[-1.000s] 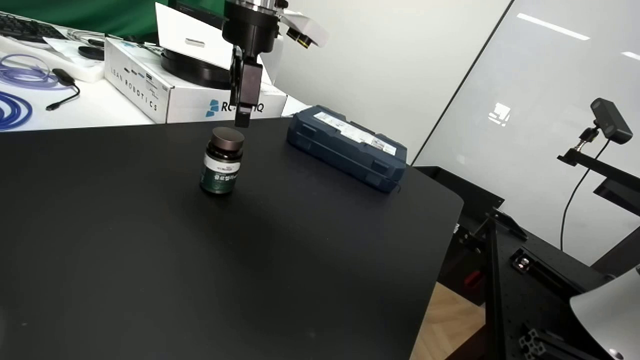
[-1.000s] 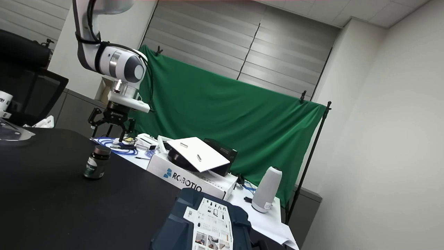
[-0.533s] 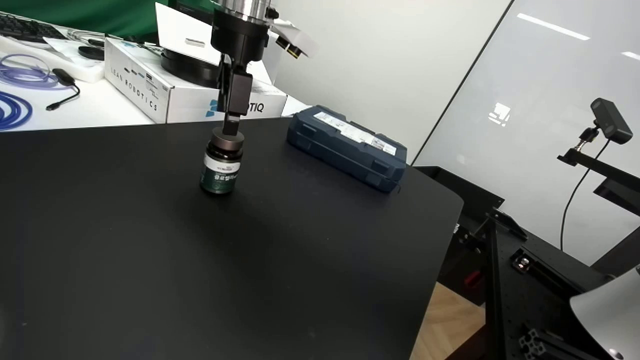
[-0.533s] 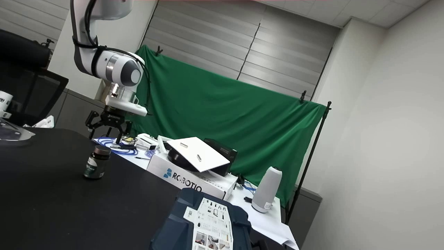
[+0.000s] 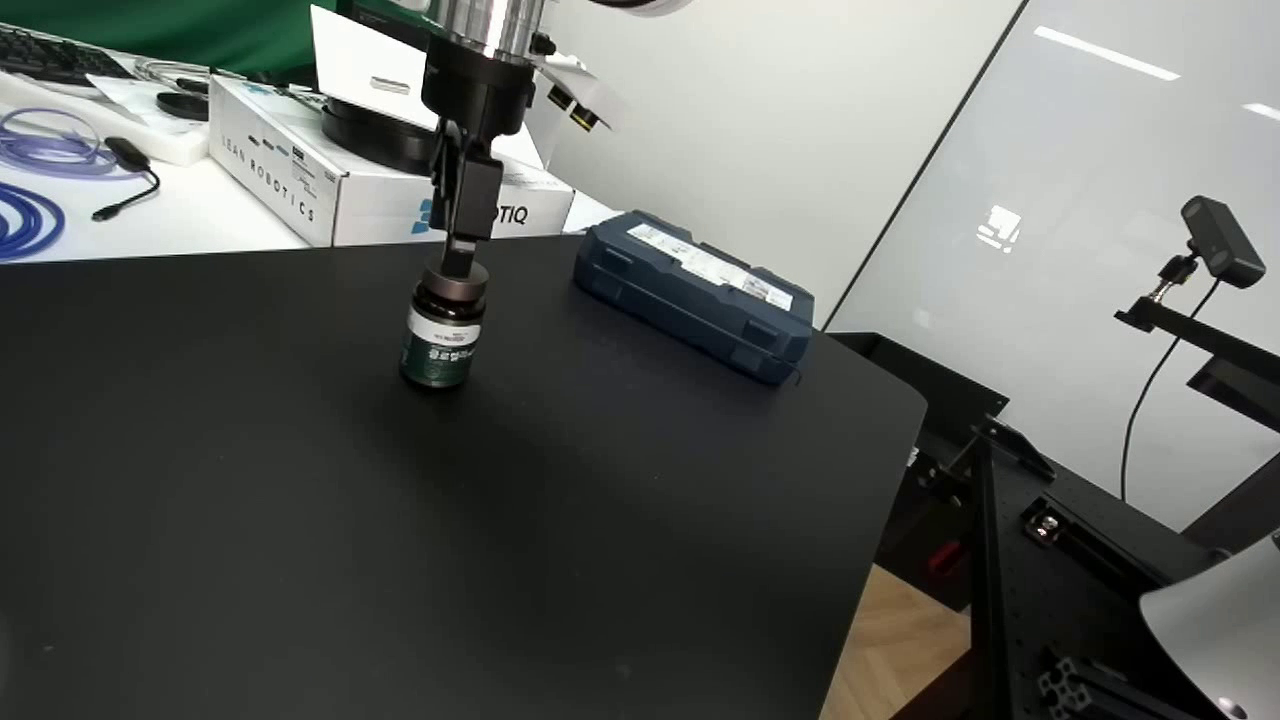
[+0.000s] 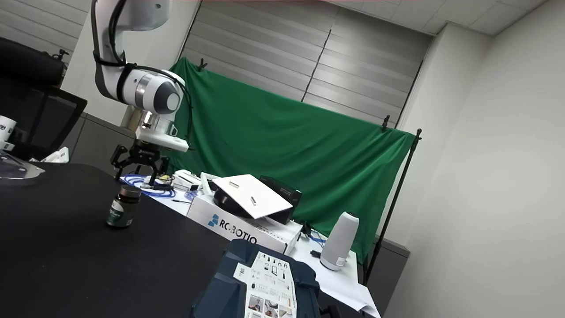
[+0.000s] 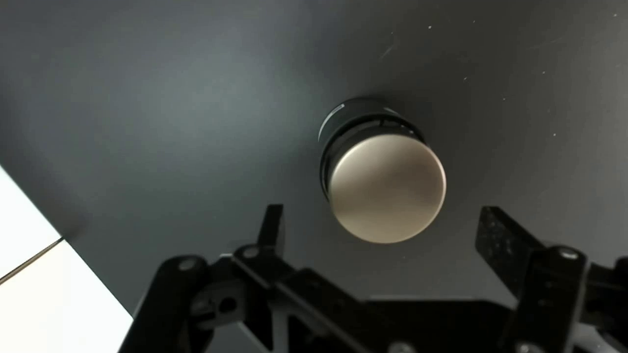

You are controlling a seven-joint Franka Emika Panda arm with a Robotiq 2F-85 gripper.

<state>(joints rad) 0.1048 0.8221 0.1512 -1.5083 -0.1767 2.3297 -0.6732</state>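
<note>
A small dark bottle [image 5: 440, 345] with a green and white label and a brown cap stands upright on the black table [image 5: 300, 530]. In an exterior view my gripper [image 6: 135, 181] hangs fingers down, spread wide, at about cap height or a little higher. The front finger [image 5: 459, 262] overlaps the cap in an exterior view; contact cannot be made out. Looking down in the wrist view, the round cap [image 7: 387, 189] lies between and slightly ahead of the two fingertips, with a gap on each side. Nothing is held.
A dark blue case [image 5: 695, 295] lies on the table near its far edge. Behind that edge, a white carton [image 5: 270, 165] stands on a white surface with blue coiled tubing [image 5: 25, 222]. A clear plastic item [image 6: 17, 170] lies at the table's left in an exterior view.
My gripper has come down and shifted left in an exterior view, closer to the bottle; over the last half second it has moved only slightly. The jaws stay wide, and the bottle has not moved.
</note>
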